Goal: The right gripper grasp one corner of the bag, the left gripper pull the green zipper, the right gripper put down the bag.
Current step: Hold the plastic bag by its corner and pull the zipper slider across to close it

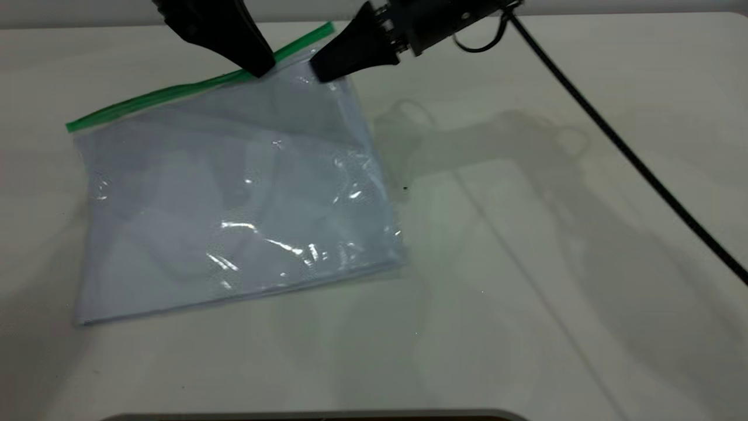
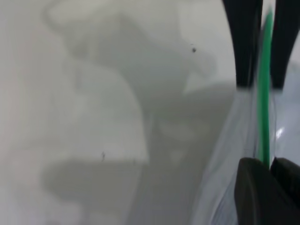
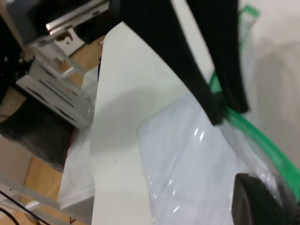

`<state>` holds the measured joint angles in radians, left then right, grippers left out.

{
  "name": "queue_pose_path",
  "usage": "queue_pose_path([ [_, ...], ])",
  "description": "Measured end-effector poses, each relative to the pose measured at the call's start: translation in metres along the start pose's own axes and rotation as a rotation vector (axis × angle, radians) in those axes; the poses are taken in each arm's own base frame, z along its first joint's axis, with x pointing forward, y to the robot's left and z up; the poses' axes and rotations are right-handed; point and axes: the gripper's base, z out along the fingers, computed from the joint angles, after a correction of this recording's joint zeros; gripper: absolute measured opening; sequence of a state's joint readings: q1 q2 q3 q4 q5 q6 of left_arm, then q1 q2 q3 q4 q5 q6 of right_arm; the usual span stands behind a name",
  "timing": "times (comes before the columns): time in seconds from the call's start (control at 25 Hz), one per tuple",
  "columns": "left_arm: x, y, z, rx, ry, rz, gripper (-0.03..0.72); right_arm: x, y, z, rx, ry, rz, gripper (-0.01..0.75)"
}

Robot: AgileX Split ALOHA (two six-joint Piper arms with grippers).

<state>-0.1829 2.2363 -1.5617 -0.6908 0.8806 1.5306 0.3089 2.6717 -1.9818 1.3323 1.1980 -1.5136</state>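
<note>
Two black pincers meet at the far edge of the bag [image 1: 234, 199], which is held up over the pale desk [image 1: 526, 263], toward its left side in the exterior view. It is a clear plastic pouch, and through its glossy face pale bluish-white sheets show, filling most of the inside; what the sheets are cannot be made out. Along its far long edge runs the green zipper [image 1: 175, 93], a narrow bright strip slanting up from the far-left corner toward the far right. The left pincer [image 1: 260, 65] comes down from the top of the exterior view and sits on that strip; in the left wrist view its two dark fingers [image 2: 243, 42] stand close on either side of the green line, narrowed onto the zipper, though the slider tab itself is hidden there. The right pincer [image 1: 318, 69], with a black braided cable [image 1: 631, 158] trailing off across the desk, has its pointed tip pinched on the bag's far right corner, just beside the left one, and the plastic rises toward it. In the right wrist view a metal bracket [image 3: 56, 89] sits beyond the desk's edge.
</note>
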Motion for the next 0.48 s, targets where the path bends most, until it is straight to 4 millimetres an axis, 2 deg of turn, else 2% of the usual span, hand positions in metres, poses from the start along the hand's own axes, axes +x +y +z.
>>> queue_pose_path([
  [0.24,0.005,0.004,-0.002,-0.03,0.031,-0.013,0.053,0.004,-0.013,-0.027,0.035,-0.035,0.032,0.032],
  [0.48,0.027,0.013,-0.013,-0.058,0.09,-0.103,0.053,0.007,-0.022,-0.046,0.066,-0.062,0.062,0.032],
])
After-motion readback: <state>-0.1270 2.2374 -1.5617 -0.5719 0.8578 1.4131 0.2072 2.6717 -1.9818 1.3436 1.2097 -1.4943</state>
